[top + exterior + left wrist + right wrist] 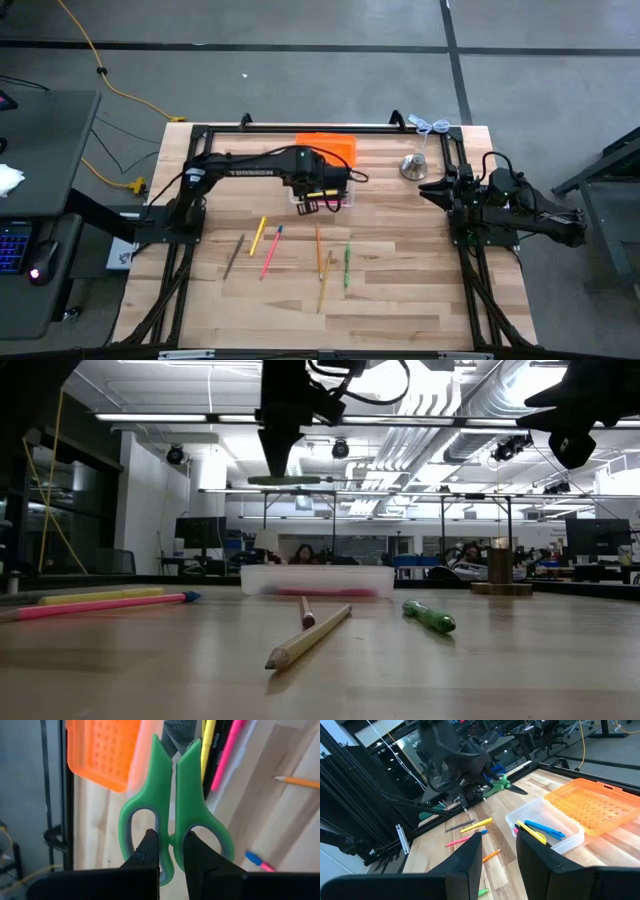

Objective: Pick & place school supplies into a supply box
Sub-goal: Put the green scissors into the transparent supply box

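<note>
We are looking down on the wooden table (400, 300), which fills the middle of the high view. The left arm (250, 166) is reaching from the left edge toward the centre, and its left gripper (167, 852) is hanging above the supply box (322, 196), clamping the green-handled scissors (175, 805) between its fingers where the two handle loops meet, blades pointing away from the wrist. In the low view the gripper is hovering well above the box, at the upper centre of the frame.

The right arm (510, 205) is sitting folded at the right side of the high view. The right gripper (499, 851) is showing its fingers parted with nothing between them.

The supply box is lying just above centre, its orange lid (328, 146) flung open toward the top. Inside it we are seeing a yellow marker (531, 832), blue pens (545, 828) and a pink one at the edge.

Below the box, loose supplies are lying apart on the table: a dark pencil (233, 256), a yellow marker (258, 235), a pink pen (271, 251), an orange pencil (318, 249), a wooden pencil (324, 281) and a green marker (346, 267).

A metal bell (414, 166) is standing in the upper right of the table.
</note>
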### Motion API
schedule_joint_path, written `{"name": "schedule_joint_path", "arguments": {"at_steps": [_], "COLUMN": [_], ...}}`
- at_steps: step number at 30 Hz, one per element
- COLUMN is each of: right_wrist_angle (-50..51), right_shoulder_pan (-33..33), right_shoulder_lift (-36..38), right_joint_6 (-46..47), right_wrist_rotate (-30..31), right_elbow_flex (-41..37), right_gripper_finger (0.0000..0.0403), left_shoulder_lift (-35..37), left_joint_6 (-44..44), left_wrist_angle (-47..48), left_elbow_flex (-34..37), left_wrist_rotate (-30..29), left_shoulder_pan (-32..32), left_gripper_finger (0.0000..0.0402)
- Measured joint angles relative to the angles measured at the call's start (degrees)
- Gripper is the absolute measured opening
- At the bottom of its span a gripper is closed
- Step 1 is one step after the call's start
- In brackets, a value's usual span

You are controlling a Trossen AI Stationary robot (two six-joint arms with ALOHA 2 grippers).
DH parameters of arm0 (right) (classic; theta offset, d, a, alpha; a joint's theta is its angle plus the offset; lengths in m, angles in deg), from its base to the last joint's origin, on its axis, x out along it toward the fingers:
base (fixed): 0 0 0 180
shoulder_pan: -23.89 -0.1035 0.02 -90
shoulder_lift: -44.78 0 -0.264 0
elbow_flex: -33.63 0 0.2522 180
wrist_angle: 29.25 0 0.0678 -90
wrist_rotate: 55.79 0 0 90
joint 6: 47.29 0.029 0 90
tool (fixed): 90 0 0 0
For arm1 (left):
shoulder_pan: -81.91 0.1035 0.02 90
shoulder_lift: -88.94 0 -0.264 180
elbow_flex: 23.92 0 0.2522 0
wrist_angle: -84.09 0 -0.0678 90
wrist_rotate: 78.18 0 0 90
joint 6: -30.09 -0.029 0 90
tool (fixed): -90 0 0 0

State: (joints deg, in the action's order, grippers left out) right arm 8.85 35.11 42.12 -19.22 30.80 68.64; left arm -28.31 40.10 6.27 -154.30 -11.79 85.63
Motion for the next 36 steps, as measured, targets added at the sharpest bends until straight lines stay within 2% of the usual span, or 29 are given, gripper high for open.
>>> {"name": "schedule_joint_path", "arguments": {"at_steps": [5,15,25,28,36], "right_wrist_angle": [0.00,0.00,-0.03,-0.04,-0.11], "right_shoulder_pan": [-0.02,-0.01,0.00,-0.02,-0.01], "right_shoulder_lift": [0.00,0.00,0.00,0.00,0.00], "right_joint_6": [0.10,0.38,0.38,0.40,0.40], "right_wrist_rotate": [-0.01,-0.04,-0.04,-0.04,-0.04], "right_elbow_flex": [0.00,0.00,0.00,-0.01,-0.02], "right_gripper_finger": [0.0099,0.0099,0.0099,0.0099,0.0099], "left_shoulder_lift": [0.00,-0.01,-0.02,-0.02,-0.02], "left_joint_6": [-7.86,-17.25,-20.71,-21.67,-25.98], "left_wrist_angle": [-2.98,-5.61,-9.12,-9.73,-13.05], "left_elbow_flex": [0.00,0.00,0.02,0.12,3.81], "left_wrist_rotate": [-0.12,0.68,3.71,6.26,8.10], "left_shoulder_pan": [1.49,3.69,6.33,7.52,9.86], "left_gripper_finger": [0.0067,0.0067,0.0067,0.0067,0.0067]}}
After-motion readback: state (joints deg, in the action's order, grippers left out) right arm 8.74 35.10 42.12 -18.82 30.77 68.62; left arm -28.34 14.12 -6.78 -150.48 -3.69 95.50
